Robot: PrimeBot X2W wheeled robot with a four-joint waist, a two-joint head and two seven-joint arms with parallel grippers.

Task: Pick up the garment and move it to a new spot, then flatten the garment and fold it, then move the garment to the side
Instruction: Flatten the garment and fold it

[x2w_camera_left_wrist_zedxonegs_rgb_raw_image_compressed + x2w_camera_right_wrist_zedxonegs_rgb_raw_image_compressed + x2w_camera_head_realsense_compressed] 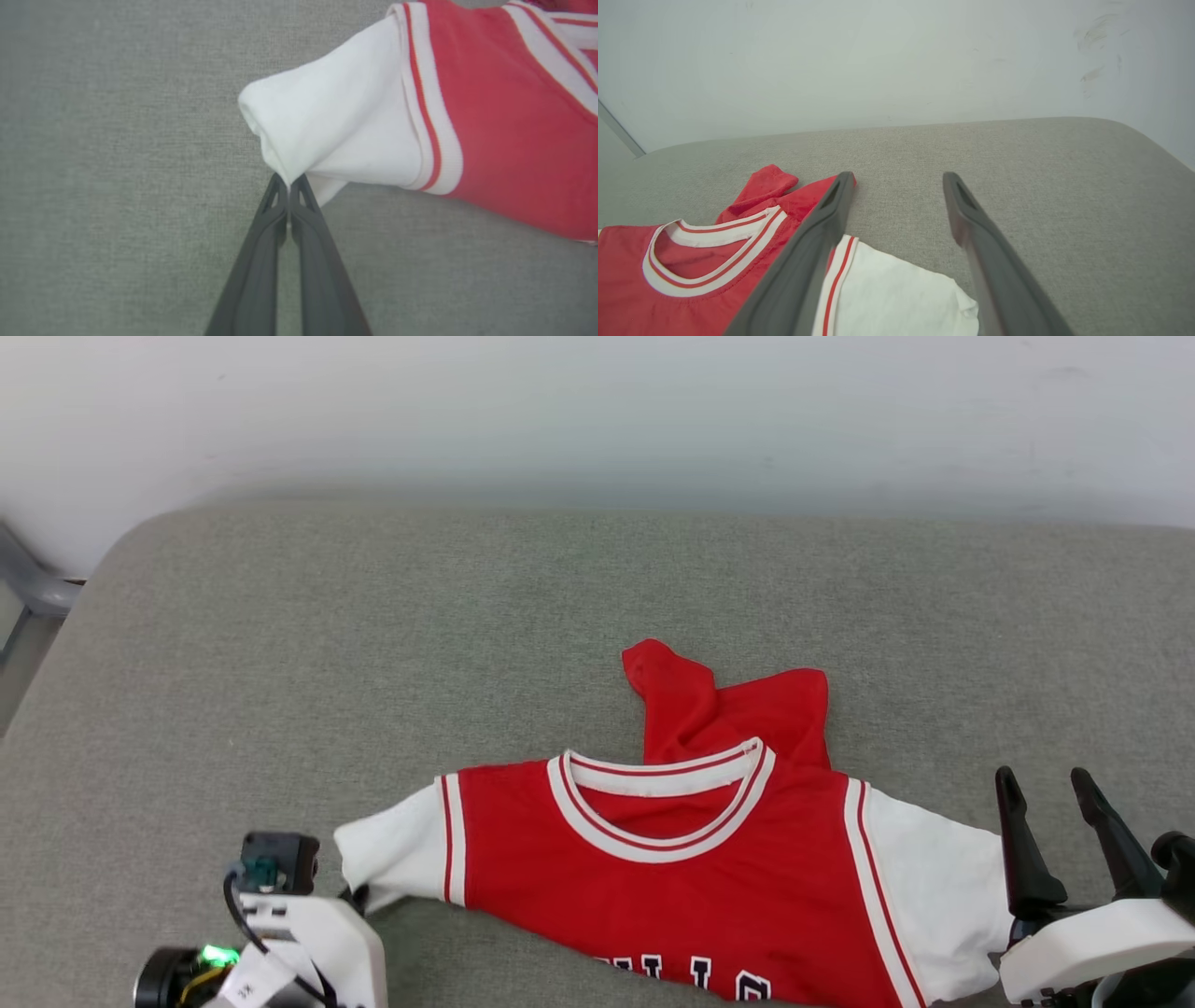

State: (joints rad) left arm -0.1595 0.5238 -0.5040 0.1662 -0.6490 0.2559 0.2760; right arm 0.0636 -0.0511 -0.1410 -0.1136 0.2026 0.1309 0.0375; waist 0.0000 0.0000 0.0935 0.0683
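Garment (672,877) lies front-up on the grey padded surface (373,644), low in the head view, with the collar (658,803) toward the wall. A red fold (724,709) of the body is bunched beyond the collar, and the lettering (691,980) is cut by the bottom of that view. Left gripper (289,185) has its fingers closed on a narrow pinch at the edge of the white sleeve (336,116) on the robot's left, where the cloth is drawn to a point. Right gripper (1046,784) has its fingers spread wide and holds nothing. It stands just beside the other white sleeve (934,887), tips apparently raised off the fabric. Risks noted: the left hold takes very little material, so a lift or pull is judged likely to slip it free. With only one sleeve held, a lift would hang the shirt lopsided and drag the rest across the surface, tightening the bunch rather than clearing it. Right fingers, if closed from their present place, may miss the sleeve edge or catch the padding's cover instead. Thin knit may also stretch at the pinch under load.
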